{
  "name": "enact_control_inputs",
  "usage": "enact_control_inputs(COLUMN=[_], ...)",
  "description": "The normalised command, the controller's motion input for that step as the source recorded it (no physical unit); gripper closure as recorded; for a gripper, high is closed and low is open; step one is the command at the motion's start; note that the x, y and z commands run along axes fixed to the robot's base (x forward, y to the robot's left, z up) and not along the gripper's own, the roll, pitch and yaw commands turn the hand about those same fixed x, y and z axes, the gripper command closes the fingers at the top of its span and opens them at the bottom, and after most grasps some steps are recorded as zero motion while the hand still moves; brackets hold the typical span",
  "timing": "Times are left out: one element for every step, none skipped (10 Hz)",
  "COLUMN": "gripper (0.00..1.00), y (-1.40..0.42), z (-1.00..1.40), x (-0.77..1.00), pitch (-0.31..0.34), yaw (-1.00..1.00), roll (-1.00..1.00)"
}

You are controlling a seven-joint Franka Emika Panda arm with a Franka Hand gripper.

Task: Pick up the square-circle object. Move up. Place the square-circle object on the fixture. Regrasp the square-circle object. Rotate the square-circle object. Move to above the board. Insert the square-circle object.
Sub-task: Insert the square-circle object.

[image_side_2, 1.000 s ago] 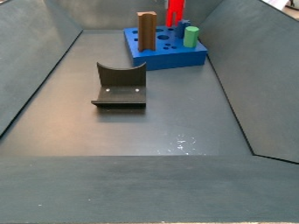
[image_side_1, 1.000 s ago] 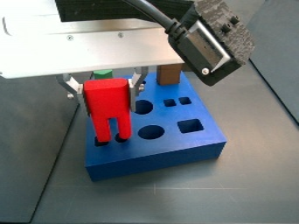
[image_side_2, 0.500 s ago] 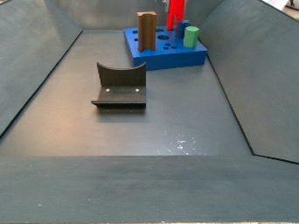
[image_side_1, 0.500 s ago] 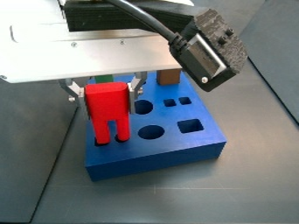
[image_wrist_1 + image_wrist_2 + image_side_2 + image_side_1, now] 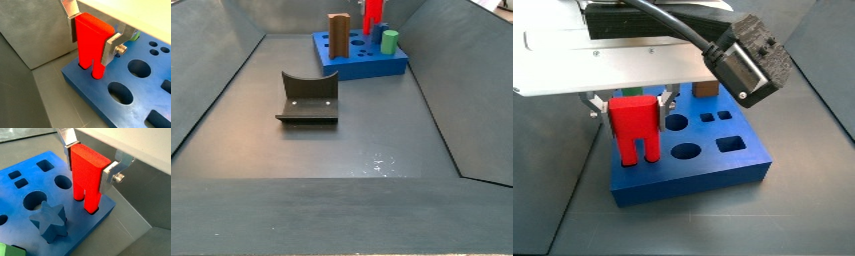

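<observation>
— Where is the square-circle object (image 5: 90, 40)?
— Upright between the fingers of my gripper (image 5: 91, 31), bright red, its two legs entering holes at a corner of the blue board (image 5: 30, 185).
— And the fixture (image 5: 307, 97)?
— Dark, L-shaped, on the floor apart from the board.

Dark grey floor (image 5: 345, 190) of a walled bin, with sloping sides. Two things rest directly on it: the fixture (image 5: 307, 98), near the middle, and the board (image 5: 365, 62), well apart from it toward the far end. The gripper (image 5: 631, 98) hangs above the board's corner (image 5: 694, 170), clear of the floor (image 5: 800, 215).
</observation>
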Motion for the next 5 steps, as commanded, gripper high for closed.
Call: enact_control_inputs(gripper=[1.00, 1.00, 1.00, 1.00, 1.00], y=[-0.03, 0.00, 0.00, 0.06, 0.10], z=[-0.30, -0.19, -0.05, -0.09, -0.04], x=[0.00, 0.00, 0.00, 0.08, 0.12], pitch=[-0.027, 0.000, 0.000, 0.000, 0.023], yaw=[0.11, 0.13, 0.00, 0.00, 0.00], roll=[0.06, 0.05, 0.00, 0.00, 0.01])
